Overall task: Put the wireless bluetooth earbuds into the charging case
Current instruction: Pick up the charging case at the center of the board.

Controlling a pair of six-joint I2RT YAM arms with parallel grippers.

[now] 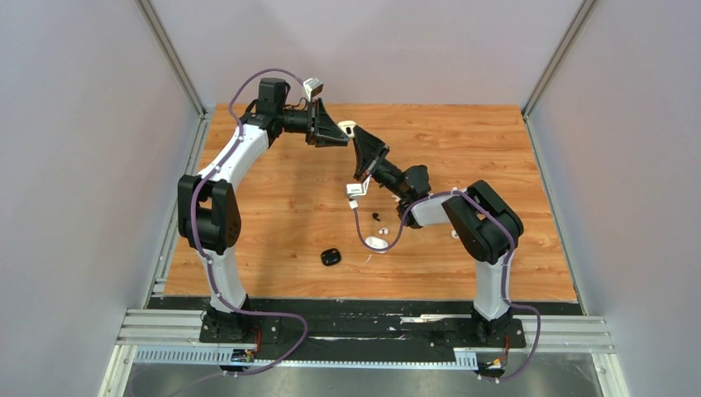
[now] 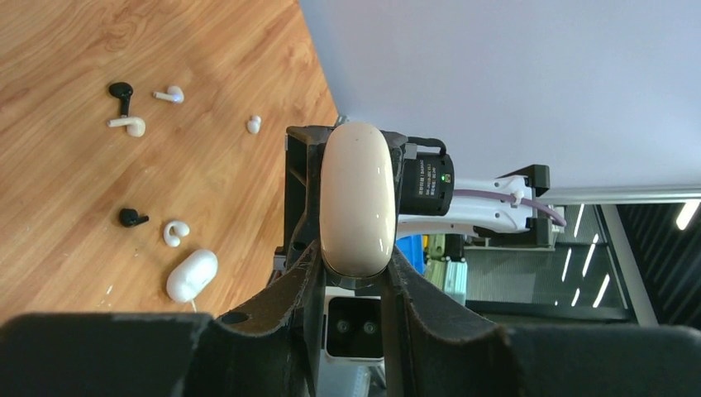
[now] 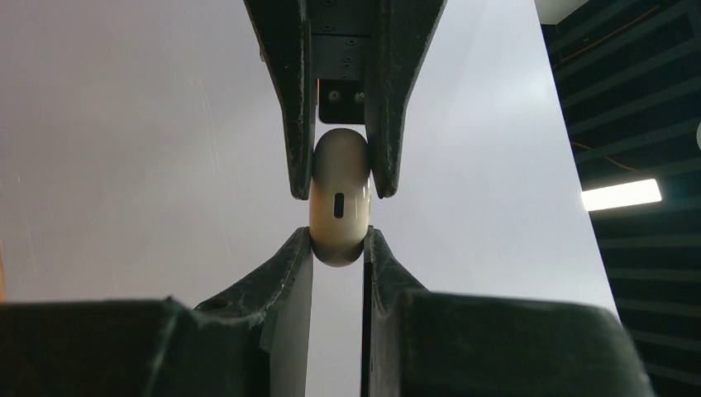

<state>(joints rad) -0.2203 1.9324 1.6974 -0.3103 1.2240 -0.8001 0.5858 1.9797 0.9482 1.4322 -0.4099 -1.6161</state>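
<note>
Together, left hand [image 2: 354, 269] and right hand [image 3: 337, 248] clamp the cream charging case [image 2: 357, 194] aloft; earbuds [image 2: 128, 124] lie on the counter [image 2: 66, 50].

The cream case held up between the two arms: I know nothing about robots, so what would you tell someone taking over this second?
Left jaws: shut on one end of the cream case, which is held in the air above the table.
Right jaws: shut on the other end of the same case.
The case looks closed.
Earbuds: several lie loose on the wood, among them white earbuds and black earbuds. A white case and a black case lie there too.
Done: the case is lifted.
Left: open it and seat the earbuds.
</note>
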